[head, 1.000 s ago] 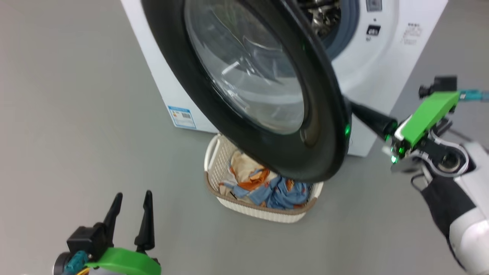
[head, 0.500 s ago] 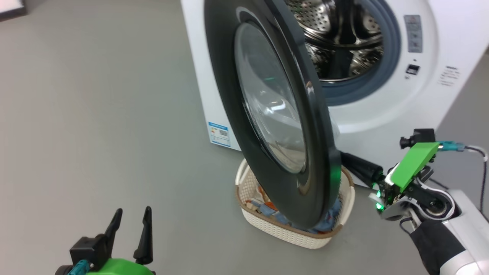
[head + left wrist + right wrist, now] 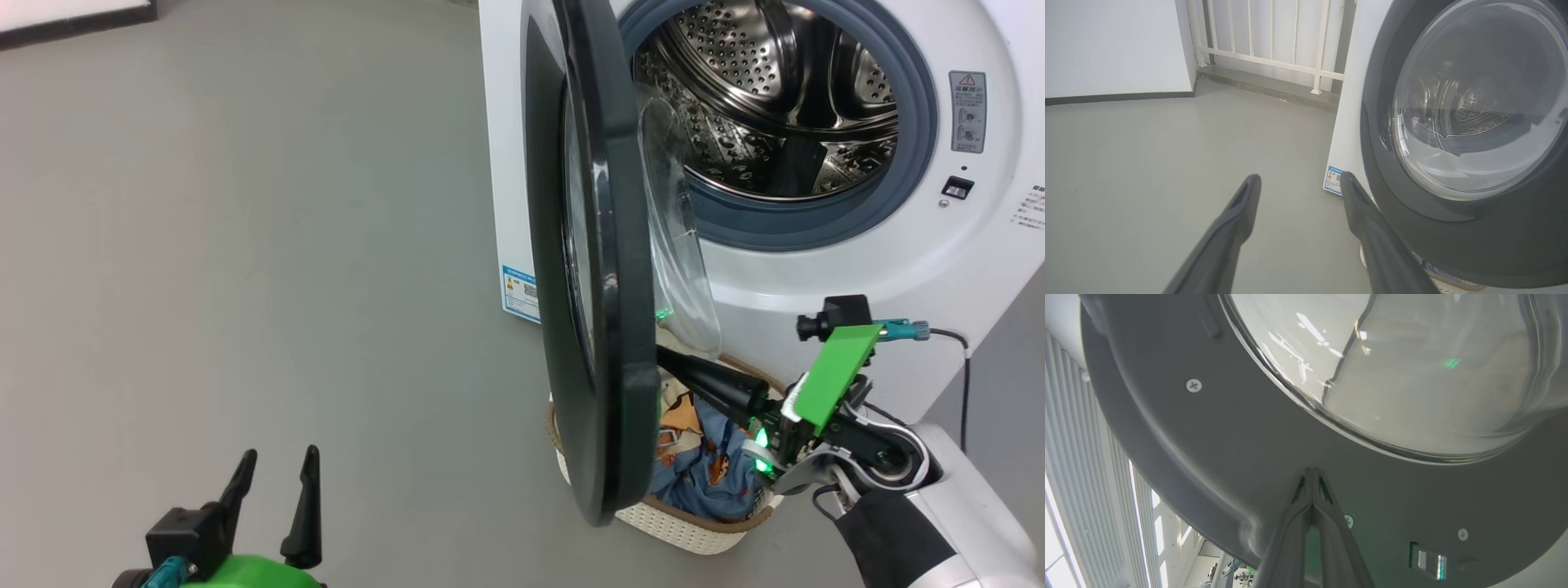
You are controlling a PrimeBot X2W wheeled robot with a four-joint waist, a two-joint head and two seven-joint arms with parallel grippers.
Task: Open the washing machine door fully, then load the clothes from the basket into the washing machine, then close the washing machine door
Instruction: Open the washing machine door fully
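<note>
The left gripper (image 3: 1299, 179) comes up from 6 o'clock with its two dark fingers spread wide apart over the grey floor (image 3: 1147, 163). At 3 o'clock is the big round door (image 3: 1453, 228) with its clear glass (image 3: 1478, 102). The white washer (image 3: 1347, 122) sits behind it, with a blue label (image 3: 1333, 180) low on its side. A white railing (image 3: 1269, 36) stands at 12 o'clock and a wall (image 3: 1114, 45) at 10 o'clock.

Glossy black door (image 3: 608, 269), perforated shiny steel drum (image 3: 775, 106)
</note>
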